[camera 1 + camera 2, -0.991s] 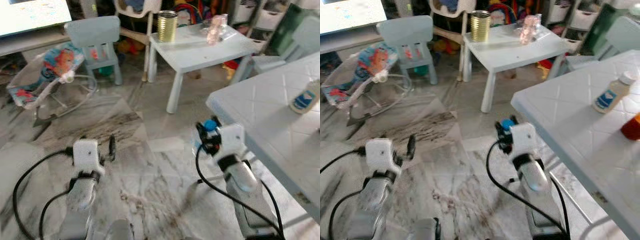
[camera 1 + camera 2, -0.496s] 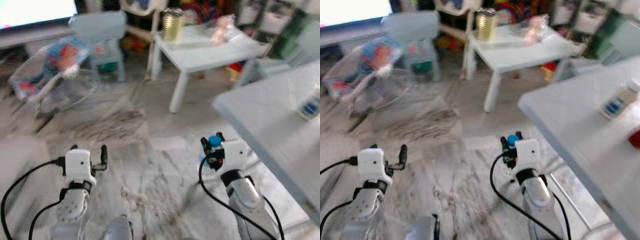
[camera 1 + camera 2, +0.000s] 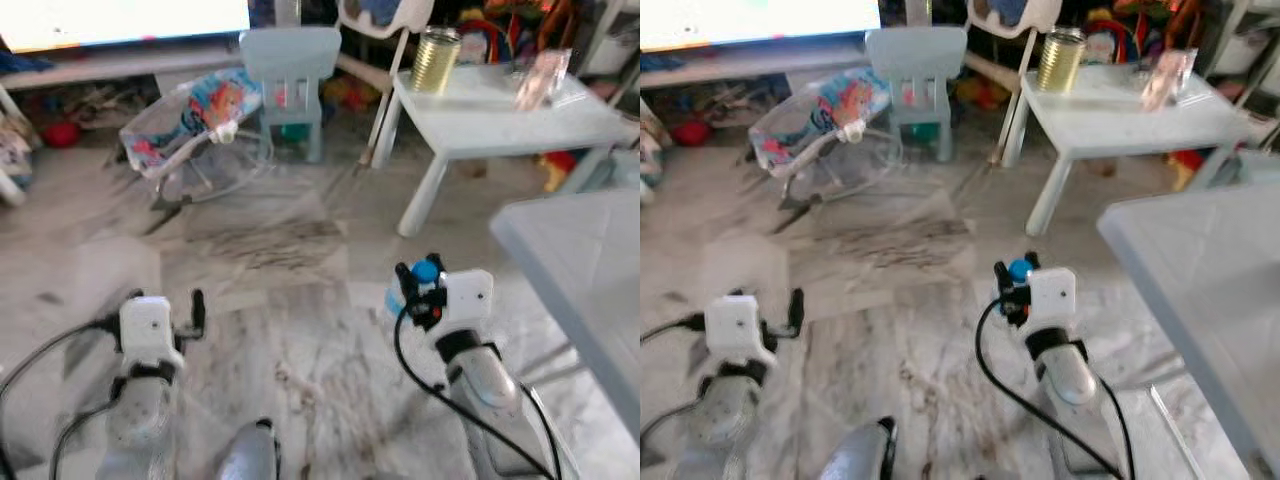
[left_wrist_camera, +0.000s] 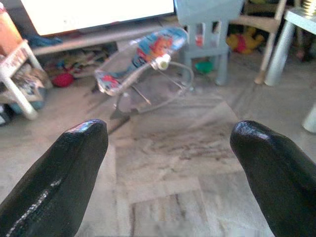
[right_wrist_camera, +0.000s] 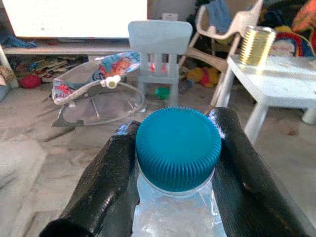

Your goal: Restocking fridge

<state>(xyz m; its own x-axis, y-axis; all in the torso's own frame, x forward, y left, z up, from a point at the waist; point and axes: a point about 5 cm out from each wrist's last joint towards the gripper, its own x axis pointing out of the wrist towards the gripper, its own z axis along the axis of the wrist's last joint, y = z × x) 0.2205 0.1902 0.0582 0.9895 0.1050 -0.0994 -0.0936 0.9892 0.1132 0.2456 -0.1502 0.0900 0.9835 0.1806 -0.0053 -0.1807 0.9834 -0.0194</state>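
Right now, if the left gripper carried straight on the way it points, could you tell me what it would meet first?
Probably the baby bouncer. The left gripper is open and empty, its fingers aimed across bare marble floor toward that seat, with the small blue chair just behind. Depth is hard to judge, so it may reach the floor first.

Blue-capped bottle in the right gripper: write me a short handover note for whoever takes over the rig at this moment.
Right gripper: jaws shut on the clear plastic bottle with a blue ribbed cap, held upright at the neck, over the marble floor.
Left gripper: jaws open, holding nothing, held out over the floor.
Surroundings: small white table with a gold tin can ahead to the right; pale blue child's chair and baby bouncer ahead.
Done: bottle picked up.
Left: find the fridge and put the bottle in.
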